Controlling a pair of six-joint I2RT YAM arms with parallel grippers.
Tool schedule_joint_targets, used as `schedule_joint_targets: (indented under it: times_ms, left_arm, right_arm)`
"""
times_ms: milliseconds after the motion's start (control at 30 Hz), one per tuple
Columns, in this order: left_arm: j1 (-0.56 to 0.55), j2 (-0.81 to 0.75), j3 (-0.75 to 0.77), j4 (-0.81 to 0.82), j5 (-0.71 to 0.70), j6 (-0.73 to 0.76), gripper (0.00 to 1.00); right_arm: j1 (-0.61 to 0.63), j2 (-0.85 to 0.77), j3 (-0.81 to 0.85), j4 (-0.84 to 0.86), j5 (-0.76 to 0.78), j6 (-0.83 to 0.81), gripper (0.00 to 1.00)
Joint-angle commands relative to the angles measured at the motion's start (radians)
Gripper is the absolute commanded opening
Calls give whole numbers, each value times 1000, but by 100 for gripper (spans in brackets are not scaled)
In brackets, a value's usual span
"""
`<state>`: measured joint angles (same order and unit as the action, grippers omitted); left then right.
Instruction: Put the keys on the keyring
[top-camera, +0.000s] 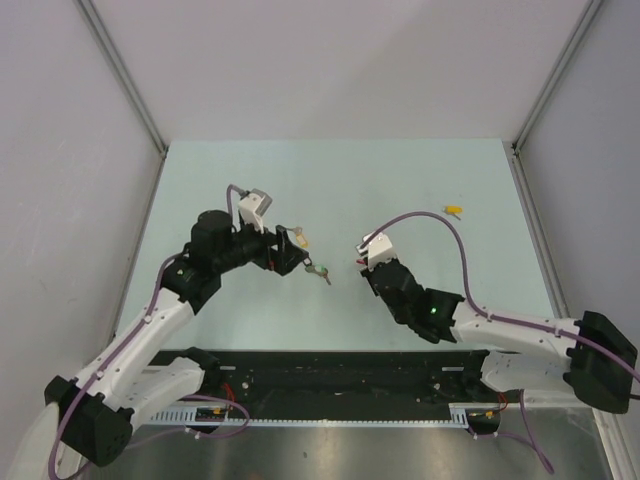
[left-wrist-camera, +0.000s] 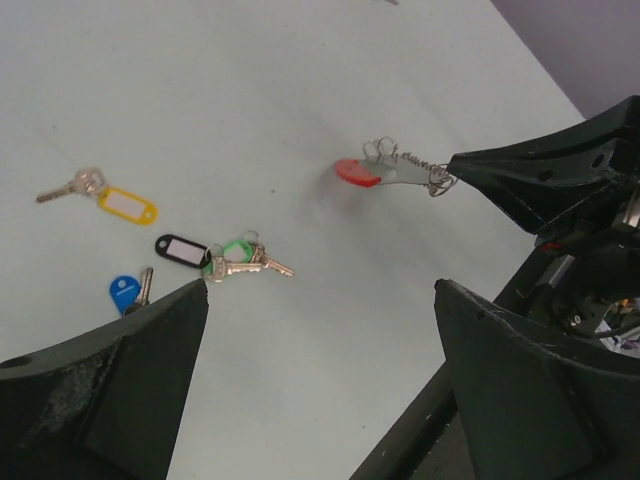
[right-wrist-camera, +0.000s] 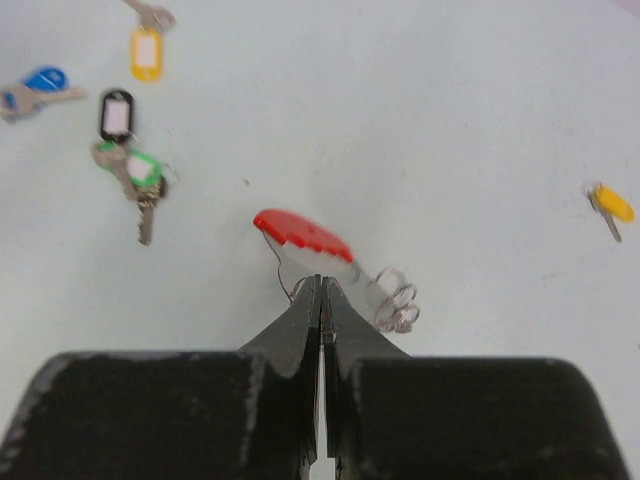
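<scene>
Shiny metal keys (left-wrist-camera: 245, 266) with glossy plastic tags (left-wrist-camera: 127, 205); smooth matt table (left-wrist-camera: 250, 90).

Pale green tabletop (top-camera: 330, 170) extending beneath and beyond the left claw (top-camera: 296, 250) and right claw (top-camera: 364, 263). Plain white wall panels (top-camera: 330, 60) stand beyond the claws and outward of each, joined by slanting grey metal corner posts (top-camera: 125, 75). Behind the claws, a black rail (top-camera: 340, 372) edges the table. Lighting even; shadows soft.

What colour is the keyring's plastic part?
Red, on the keyring; the right wrist view shows it best.
</scene>
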<state>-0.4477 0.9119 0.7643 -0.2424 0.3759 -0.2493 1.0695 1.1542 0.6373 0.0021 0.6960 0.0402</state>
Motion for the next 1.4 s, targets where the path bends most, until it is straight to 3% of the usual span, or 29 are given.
schedule_joint_targets:
  times_ms: [0,367,600,700,933,1367]
  left_arm:
    - [-28,28,79,77,92,61,100]
    - [-82,146,101,270,224,71,100]
    - [-143,214,-19,523,192,-106,98]
    - [-144,260,-111,759,208,-179,89]
    - [-148,416,-175,1037,302,-266,71]
    - [-158,567,-112,1068,483,-231,63]
  right_arm:
    - [-9,-117,-44,249,-73,-117,0]
    - [-143,-191,-99,357,-365,-134,0]
    - [-167,-209,-151,423,-460,-106,0]
    - [-186,-211,-171,441,-497,-91,0]
    - [-213,-203,-202,492,-549,-86,0]
    - [-218,-205,-206,496,-596,-85,0]
